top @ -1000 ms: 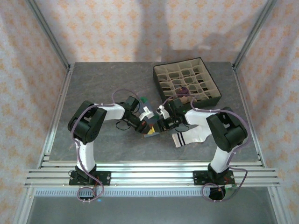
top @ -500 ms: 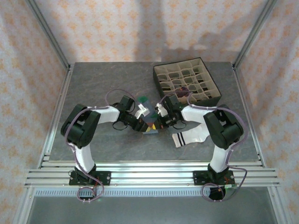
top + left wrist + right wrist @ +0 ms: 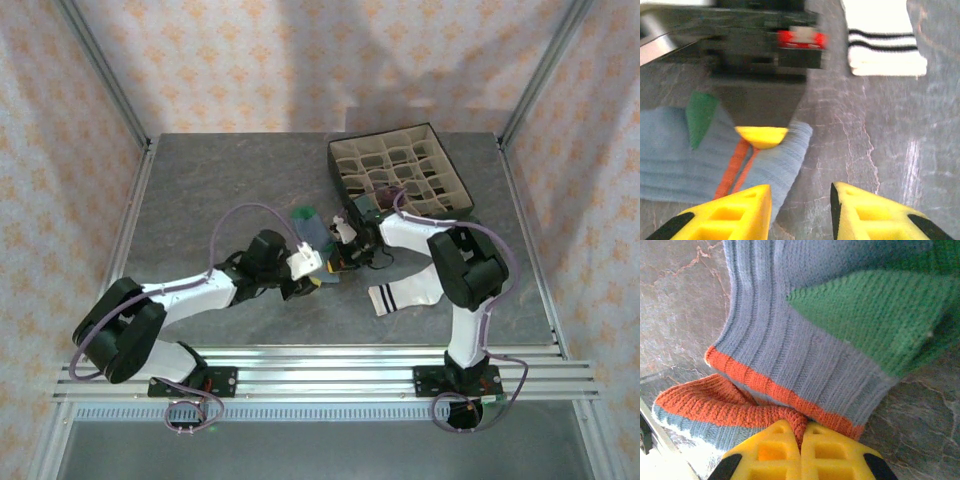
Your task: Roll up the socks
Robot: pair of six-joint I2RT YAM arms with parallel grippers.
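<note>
Right wrist, right jaws pinch orange-edged grey-blue sock (image 3: 770,325), green end far, left jaws parted.

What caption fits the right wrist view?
The right gripper shut on the grey-blue sock at its orange band.

Ribbed knit cloth grey-blue sock (image 3: 765,340); matt veined stone-look table (image 3: 880,150).

Saw a grey marbled table (image 3: 200,180). Found lying on it a grey-blue sock (image 3: 316,231) near the middle, a white striped sock (image 3: 410,292) toward the near right, and a dark compartment box (image 3: 455,210) far right.
</note>
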